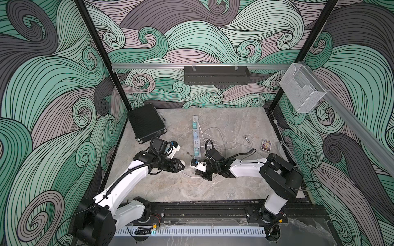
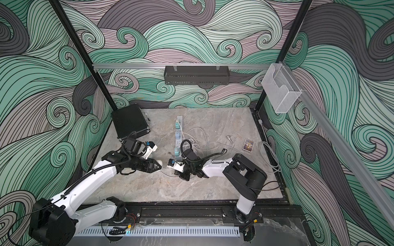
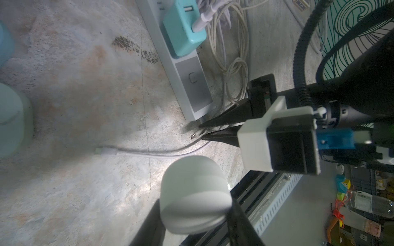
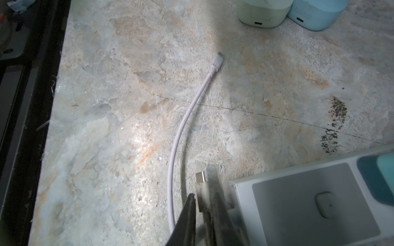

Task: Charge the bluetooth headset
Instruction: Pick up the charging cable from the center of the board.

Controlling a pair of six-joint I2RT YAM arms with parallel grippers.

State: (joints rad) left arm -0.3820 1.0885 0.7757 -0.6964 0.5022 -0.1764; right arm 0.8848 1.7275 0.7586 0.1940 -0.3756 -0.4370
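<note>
Right wrist view | right gripper [image 4: 202, 200] part open around grey metal-tipped cable plug [image 4: 200, 181], near end of white power strip [image 4: 287, 202] | left gripper [image 3: 195, 202] grasped white rounded headset case [image 3: 191, 183], near-centre, left of strip | risk: plug skewed in jaws could miss port, jam

Pale headset case [image 3: 194, 192] gripped aloft; cable's metal plug [image 4: 200, 178] between part-open fingers, tip exposed.

Stone-look top, plastic kit
Tabletop [image 4: 106, 127] mottled, matt, rough-looking; cable [image 4: 181, 132] smooth white plastic; plug [image 4: 200, 177] bright metal; charger [image 3: 183, 36] glossy teal plastic; power strip [image 3: 193, 85] matt grey-white plastic; earbud case [image 3: 194, 196] smooth satin plastic.
</note>
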